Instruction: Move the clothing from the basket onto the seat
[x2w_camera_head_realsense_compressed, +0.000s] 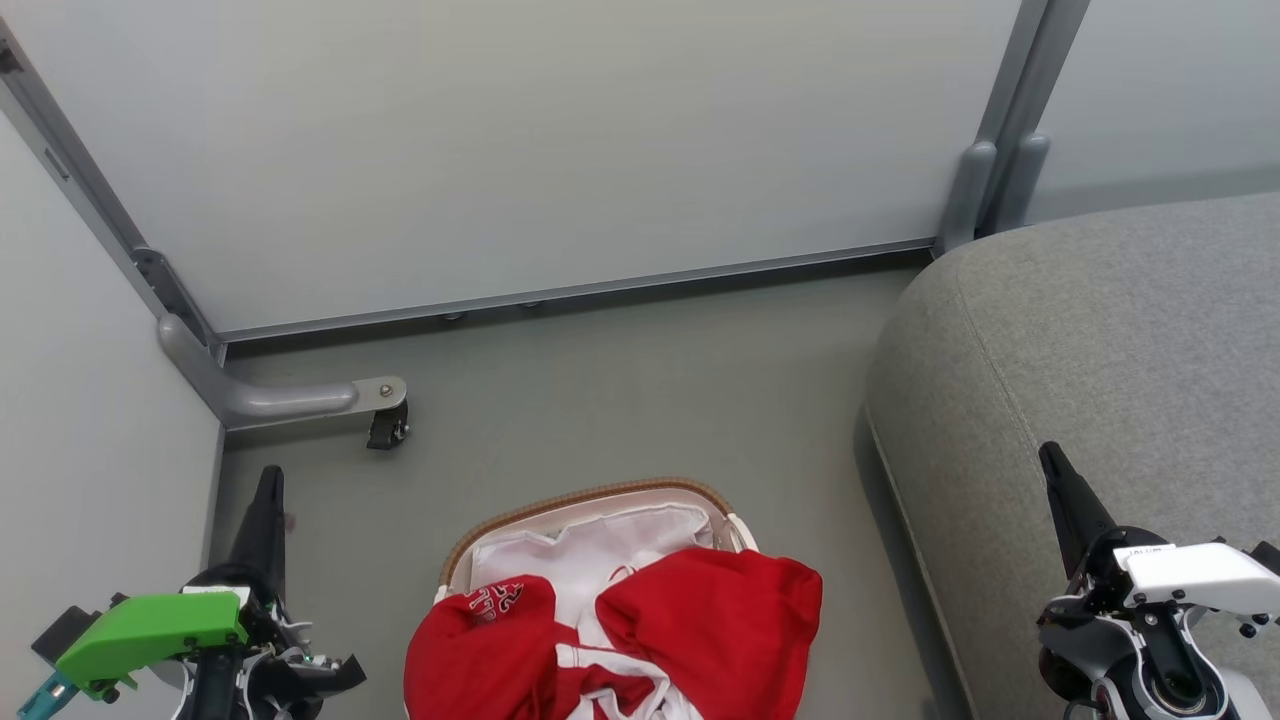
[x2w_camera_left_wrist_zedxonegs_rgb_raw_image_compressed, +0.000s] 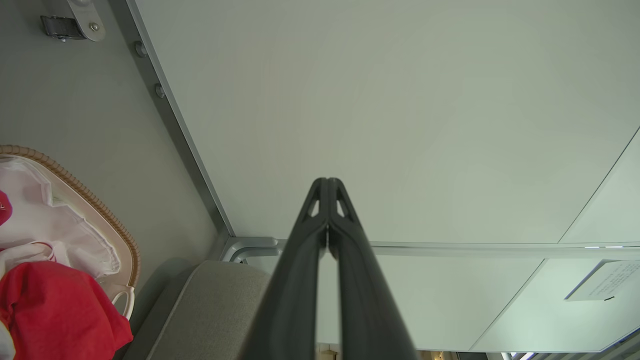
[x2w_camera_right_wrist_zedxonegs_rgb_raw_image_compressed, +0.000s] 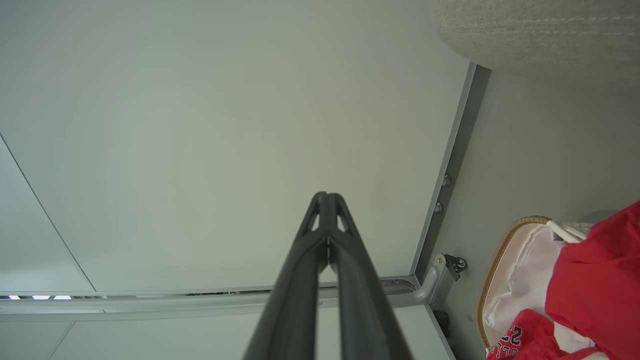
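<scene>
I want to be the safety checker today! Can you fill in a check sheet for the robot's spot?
surface: grey floor; the basket stands on it.
job's things: red clothing heaped in the basket, one piece draped over the rim on the seat's side; white liner showing; grey seat to the right, bare where seen.
clutter: nothing seen.
grippers: left gripper and right gripper both shut, holding nothing, apart from the clothing.
cables: nothing seen.
surroundings: pale partition panels in grey frames; a castor foot near the left corner.
</scene>
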